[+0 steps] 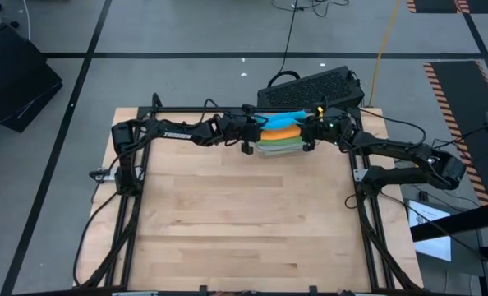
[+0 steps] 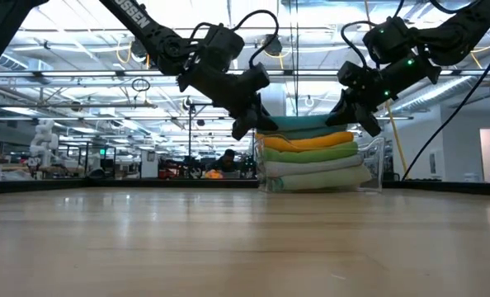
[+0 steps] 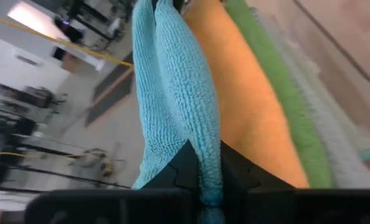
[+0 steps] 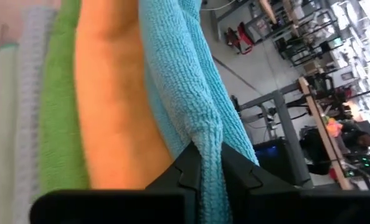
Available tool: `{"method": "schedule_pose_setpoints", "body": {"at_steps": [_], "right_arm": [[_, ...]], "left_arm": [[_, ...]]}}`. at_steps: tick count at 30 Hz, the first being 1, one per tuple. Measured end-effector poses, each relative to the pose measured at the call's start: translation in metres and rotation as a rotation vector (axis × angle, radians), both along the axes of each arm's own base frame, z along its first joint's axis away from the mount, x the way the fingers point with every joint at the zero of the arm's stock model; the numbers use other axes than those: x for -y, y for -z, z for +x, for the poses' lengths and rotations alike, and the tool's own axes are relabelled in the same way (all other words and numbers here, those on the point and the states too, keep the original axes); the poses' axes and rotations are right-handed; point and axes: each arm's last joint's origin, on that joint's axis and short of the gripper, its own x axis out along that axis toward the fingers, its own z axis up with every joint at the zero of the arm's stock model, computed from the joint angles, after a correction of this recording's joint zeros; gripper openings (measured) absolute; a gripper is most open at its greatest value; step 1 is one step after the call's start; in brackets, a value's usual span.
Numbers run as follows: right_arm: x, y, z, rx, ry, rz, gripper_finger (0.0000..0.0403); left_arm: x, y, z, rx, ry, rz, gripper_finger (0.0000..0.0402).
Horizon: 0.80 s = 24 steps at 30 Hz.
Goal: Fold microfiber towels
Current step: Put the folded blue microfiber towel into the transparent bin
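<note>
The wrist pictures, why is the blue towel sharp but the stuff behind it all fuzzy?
In the left wrist view the blue towel sits close to the lens, so its loops look crisp, while the room behind blurs. The right wrist view does the same, with the orange towel beside it softer. In the low view, bright ceiling lights glare behind the stack.

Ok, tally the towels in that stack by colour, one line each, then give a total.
Blue towel: 1, on top, pinched at each end by the left gripper and right gripper
Orange towel: 1
Bright green towel: 1
Grey towel: 1
Pale green towel: 1
Total: 5 towels
</note>
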Motion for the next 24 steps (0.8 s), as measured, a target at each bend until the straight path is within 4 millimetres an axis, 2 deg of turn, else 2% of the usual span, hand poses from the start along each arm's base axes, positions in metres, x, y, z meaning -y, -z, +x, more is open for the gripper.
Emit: {"method": "schedule_pose_setpoints", "body": {"at_steps": [6,13,18,24], "right_arm": [[0.001,0.004,-0.004,-0.039,0.059,0.026,0.0038],[0.002,0.006,-0.006,-0.015,0.065,0.069,0.0082],[0.001,0.005,-0.004,0.005,0.025,0.09,0.0114],[0.0,0.005,-0.004,0.035,0.023,0.123,0.0143]], "left_arm": [[-0.003,0.006,-0.005,-0.011,0.008,-0.12,0.0086],[-0.003,0.004,-0.004,0.033,-0.03,-0.185,0.016],[-0.001,-0.001,-0.004,0.062,-0.03,-0.207,0.0176],[0.002,-0.029,-0.016,0.097,-0.044,-0.278,0.0177]]}}
